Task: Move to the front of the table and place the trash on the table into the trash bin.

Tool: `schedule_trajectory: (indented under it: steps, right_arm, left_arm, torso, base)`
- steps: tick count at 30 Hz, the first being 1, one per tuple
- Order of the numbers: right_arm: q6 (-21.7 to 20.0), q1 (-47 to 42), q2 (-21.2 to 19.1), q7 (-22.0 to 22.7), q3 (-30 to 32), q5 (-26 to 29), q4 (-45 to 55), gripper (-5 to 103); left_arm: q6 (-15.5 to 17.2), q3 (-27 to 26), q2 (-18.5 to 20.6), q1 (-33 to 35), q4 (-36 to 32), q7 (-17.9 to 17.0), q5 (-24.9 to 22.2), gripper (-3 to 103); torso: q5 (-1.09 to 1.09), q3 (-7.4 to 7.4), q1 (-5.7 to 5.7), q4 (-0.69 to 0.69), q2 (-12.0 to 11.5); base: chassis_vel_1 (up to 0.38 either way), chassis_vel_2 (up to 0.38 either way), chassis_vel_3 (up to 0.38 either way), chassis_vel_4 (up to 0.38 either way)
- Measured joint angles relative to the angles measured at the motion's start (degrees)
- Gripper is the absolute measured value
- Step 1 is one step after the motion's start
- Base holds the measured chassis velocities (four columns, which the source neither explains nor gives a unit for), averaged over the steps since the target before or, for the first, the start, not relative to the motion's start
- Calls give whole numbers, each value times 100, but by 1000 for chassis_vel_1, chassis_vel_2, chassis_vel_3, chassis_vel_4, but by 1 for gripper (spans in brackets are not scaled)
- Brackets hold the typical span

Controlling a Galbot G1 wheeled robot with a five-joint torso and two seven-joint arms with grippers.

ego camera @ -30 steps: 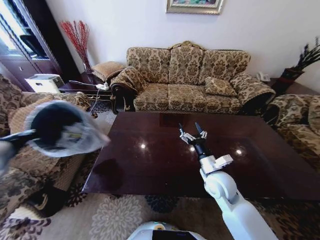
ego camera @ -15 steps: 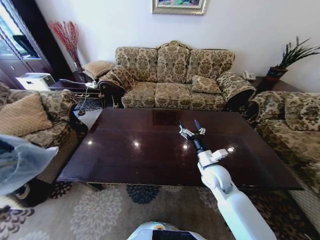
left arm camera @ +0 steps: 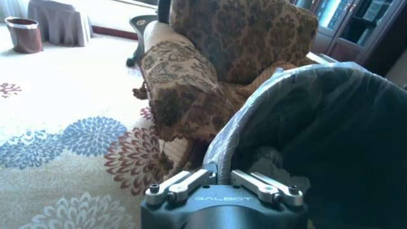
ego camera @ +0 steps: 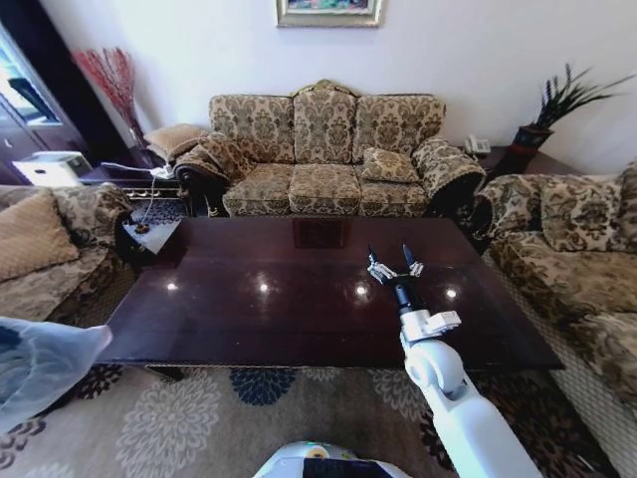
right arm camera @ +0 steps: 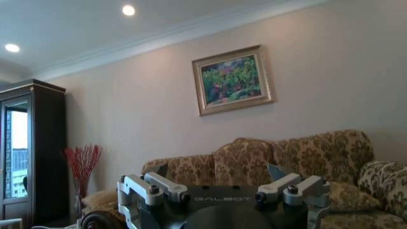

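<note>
The table (ego camera: 299,299), dark glossy reddish-brown wood, lies straight ahead of me in the head view, and its top shows nothing but light reflections. The trash is out of view. My right gripper (ego camera: 390,258) hovers open over the table's right half with nothing between its fingers; the right wrist view shows the same gripper (right arm camera: 216,172) pointing at the far sofa. The trash bin (ego camera: 35,363), dark with a translucent bag over its rim, hangs at the lower left beside the table. My left gripper (left arm camera: 219,172) is shut on the trash bin (left arm camera: 318,143) at its rim.
A patterned sofa (ego camera: 318,149) stands behind the table. An armchair (ego camera: 40,249) stands on the left and another sofa (ego camera: 567,249) on the right. A small side table (ego camera: 149,234) sits at the table's far left corner. Flowered carpet (ego camera: 199,428) runs along the near edge.
The whole head view has shifted: the camera has moved, and the table now sits more centred. The bin has dropped toward the lower left edge of the view. The right gripper stays open.
</note>
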Motion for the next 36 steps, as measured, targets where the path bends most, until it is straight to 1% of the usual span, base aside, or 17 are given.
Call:
schedule_trajectory:
  steps: [1,3,4,8,14,15,16,18,20,21,24,26,28,31,32,34,36]
  right_arm:
    - [-24,-37,6,36,-1,-74,0,100]
    - [-50,-53,6,39,3,-105,1,100]
    - [-122,-116,-2,61,25,-213,4,100]
    - [-207,-191,11,105,57,-344,-25,100]
    - [-268,-269,117,115,13,-444,-115,100]
    - [-268,-269,117,115,13,-444,-115,100]
    - [-282,-279,140,110,-8,-449,-129,100]
    - [-294,-288,176,106,-27,-451,-144,100]
    - [-297,-291,185,106,-29,-451,-145,100]
    - [-305,-314,202,105,-31,-448,-143,100]
    - [-317,-351,199,105,-31,-437,-108,100]
    - [-334,-407,165,105,-17,-431,-41,100]
    - [-344,-433,149,105,-6,-425,-6,100]
    - [-385,-594,69,121,87,-404,181,100]
    - [-385,-594,69,121,87,-404,181,100]
    - [-394,-688,37,132,165,-401,267,100]
    - [-448,-857,-25,197,324,-401,421,100]
  left_arm:
    - [-15,13,-9,-43,45,0,31,0]
    - [-33,27,-12,-56,76,-2,55,0]
    - [-143,71,-22,-89,232,-46,148,0]
    - [-344,67,-22,-90,661,-128,246,0]
    - [-741,28,41,-37,1623,-191,371,0]
    - [-741,28,41,-37,1623,-191,371,0]
    - [-779,57,57,-40,1897,-195,367,0]
    - [-840,197,75,-75,2312,-175,408,0]
    - [-865,261,81,-95,2459,-165,430,0]
    - [-888,481,88,-182,2862,-134,433,0]
    - [-855,749,76,-323,3238,-94,335,0]
    - [-785,1129,25,-498,3618,30,318,0]
    - [-757,1238,2,-552,3735,108,357,0]
    - [-714,1857,-83,-843,4340,452,663,0]
    - [-714,1857,-83,-843,4340,452,663,0]
    - [-670,2105,-113,-974,4621,645,786,0]
    - [-505,2324,-172,-1143,4881,1007,924,0]
  torso:
    - [8,0,0,-3,0]
    - [8,0,0,-4,0]
    - [5,0,0,-8,0]
    - [11,1,0,-9,-1]
    - [5,0,0,-4,0]
    - [5,0,0,-4,0]
    - [3,0,0,-1,0]
    - [7,0,-1,-2,0]
    - [7,0,-1,-2,0]
    - [6,0,-1,-3,0]
    - [8,1,0,-7,0]
    - [7,1,0,-8,-1]
    - [5,1,0,-8,0]
    - [7,1,0,-7,0]
    - [7,1,0,-7,0]
    - [8,1,0,-6,-1]
    - [5,1,0,-5,-1]
  base:
    - [89,83,-35,-15]
    - [0,0,0,0]
    - [0,0,0,0]
    - [0,0,0,0]
    - [0,0,0,0]
    - [0,0,0,0]
    - [0,0,0,0]
    - [0,0,0,0]
    - [0,0,0,0]
    - [0,0,0,0]
    - [0,0,0,0]
    - [0,0,0,0]
    - [0,0,0,0]
    - [0,0,0,0]
    - [0,0,0,0]
    - [0,0,0,0]
    - [0,0,0,0]
